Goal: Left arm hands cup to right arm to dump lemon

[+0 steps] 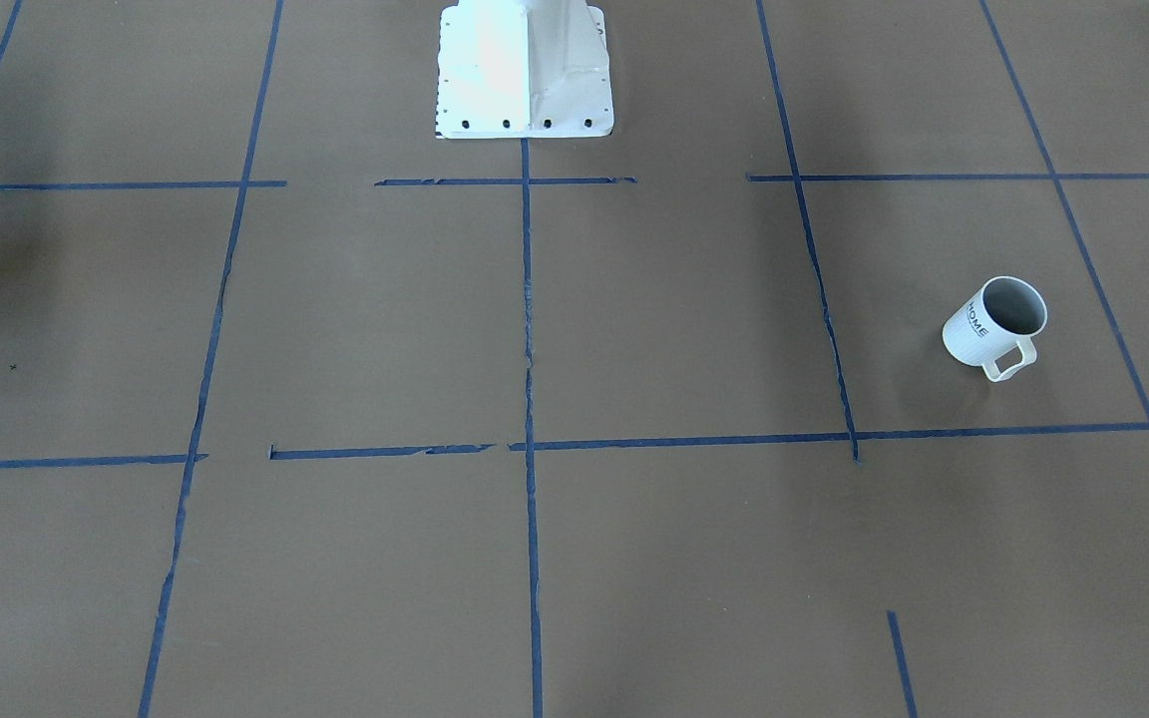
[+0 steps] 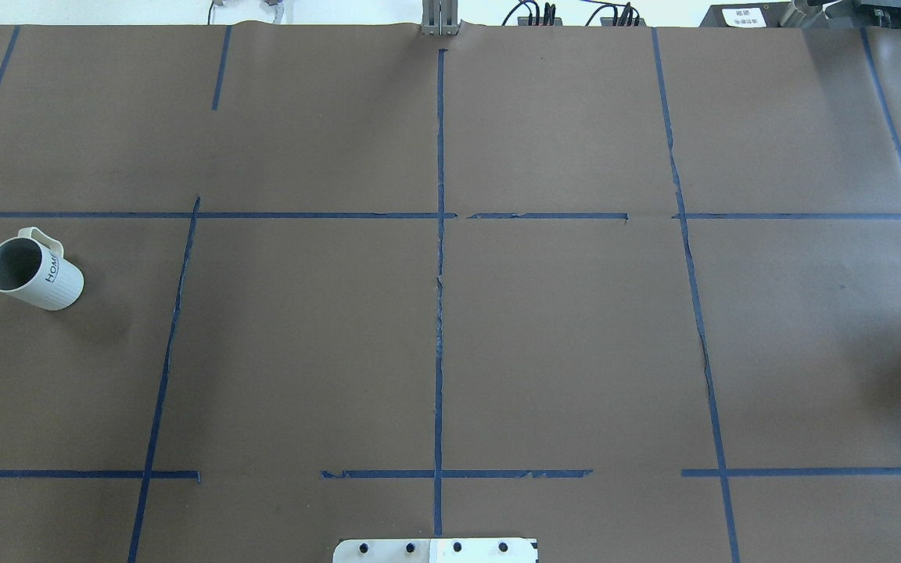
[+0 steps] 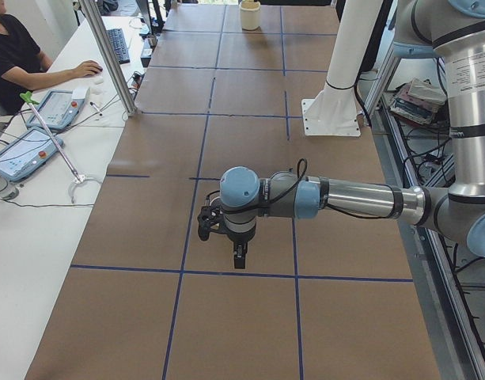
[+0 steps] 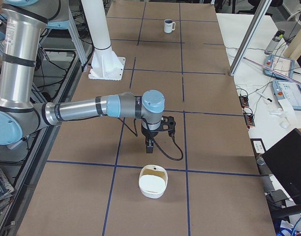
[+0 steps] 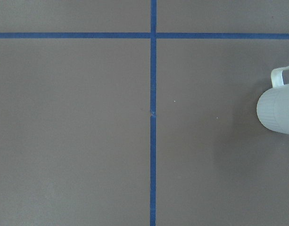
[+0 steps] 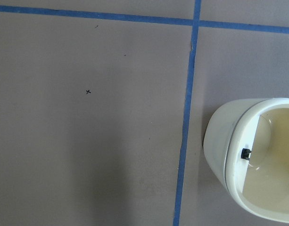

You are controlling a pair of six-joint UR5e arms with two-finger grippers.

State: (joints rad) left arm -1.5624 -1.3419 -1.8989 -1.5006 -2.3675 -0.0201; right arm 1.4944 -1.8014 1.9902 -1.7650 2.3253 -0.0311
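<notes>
Cup [image 2: 34,274] upright on brown table [image 2: 302,352] with blue tape grid [image 2: 439,313]

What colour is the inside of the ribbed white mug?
The mug is grey inside; overhead view shows it best.

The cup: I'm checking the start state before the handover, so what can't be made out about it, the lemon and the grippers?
- The lemon: shows in no view; the wall of the cup hides its bottom in the front-facing and overhead views.
- The cup: cut off by the right edge in the left wrist view.
- The left gripper and right gripper: only in side views, too small to tell open or shut.
</notes>
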